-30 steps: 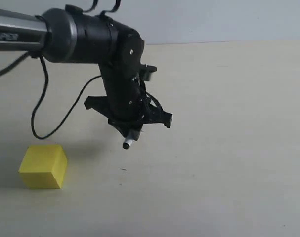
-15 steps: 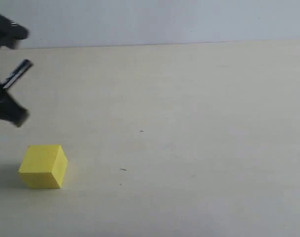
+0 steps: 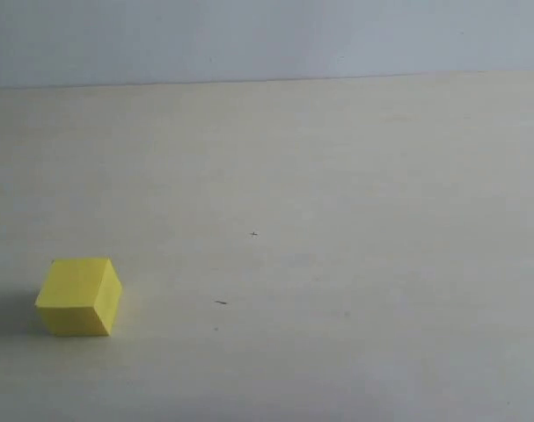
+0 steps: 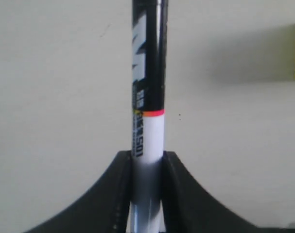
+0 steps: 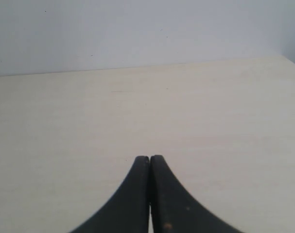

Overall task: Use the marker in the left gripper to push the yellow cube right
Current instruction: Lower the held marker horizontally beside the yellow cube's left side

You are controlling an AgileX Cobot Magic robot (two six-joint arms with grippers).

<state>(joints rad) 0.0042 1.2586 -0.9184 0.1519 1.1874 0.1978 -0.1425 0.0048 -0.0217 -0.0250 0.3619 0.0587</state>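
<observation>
Marker (image 4: 148, 97) clamped in the left gripper (image 4: 146, 162), held apart from the yellow cube (image 3: 77, 296).

The cube rests on the cream table (image 3: 354, 264) with one upright edge turned toward the exterior camera and a soft shadow on the tabletop beside it. In the left wrist view the two black fingers (image 4: 115, 194) pinch the marker's white barrel. Its black end, set off by a thin red band, sticks out past the fingertips over the table. Only a yellow sliver of the cube shows there, off to one side of the marker and not touching it, its shadow stretching toward the marker. The right gripper (image 5: 149, 160) is closed, fingers pressed flat together above the tabletop, with a pale wall (image 5: 137, 29) beyond.
</observation>
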